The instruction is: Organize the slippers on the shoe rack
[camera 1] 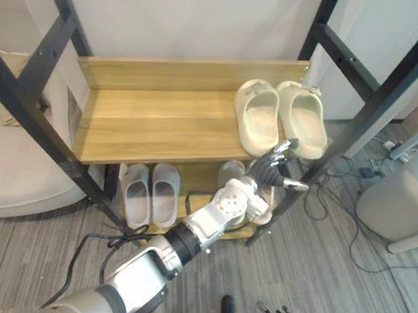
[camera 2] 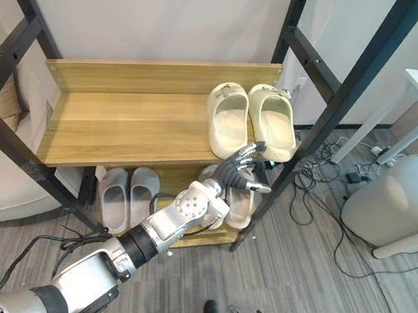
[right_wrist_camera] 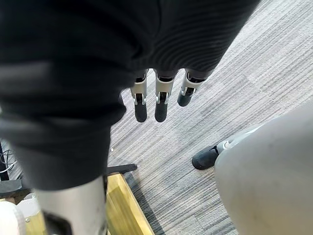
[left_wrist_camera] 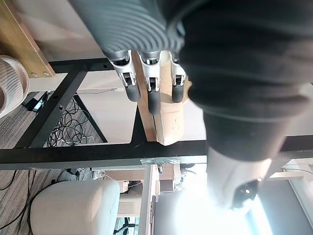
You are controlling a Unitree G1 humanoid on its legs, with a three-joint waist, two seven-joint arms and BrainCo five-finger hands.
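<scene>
Cream moulded-foam slippers point(camera 1: 255, 120), a thick-soled pair with broad closed, rounded toes, lie side by side at the right end of the upper shelf of the wooden shoe rack with a black metal frame point(camera 1: 152, 123). Their toes point to the far wall and their heels sit close to the near edge. They look light and slightly springy, stiff enough to keep their shape when lifted and matt enough not to slip. The upper over the instep or the thick heel rim seems the best place to take hold, with one side under the thumb. On the lower shelf a pair of pale grey slippers point(camera 1: 151, 193) of similar shape sits to the left. A pair of beige slippers point(camera 2: 243, 203) sits to the right, partly hidden behind the arm. The left robot hand point(camera 1: 275, 168) reaches to the near right corner of the upper shelf, just by the cream heels, with its fingers loosely spread and its thumb out, holding nothing. Whether it touches a heel cannot be told. The right robot hand point(right_wrist_camera: 160, 103) hangs low over the grey striped carpet point(right_wrist_camera: 234, 83), fingers straight and empty. Judging by how the pairs lie, the cream pair is already neat, and the beige pair looks most in need of straightening.
</scene>
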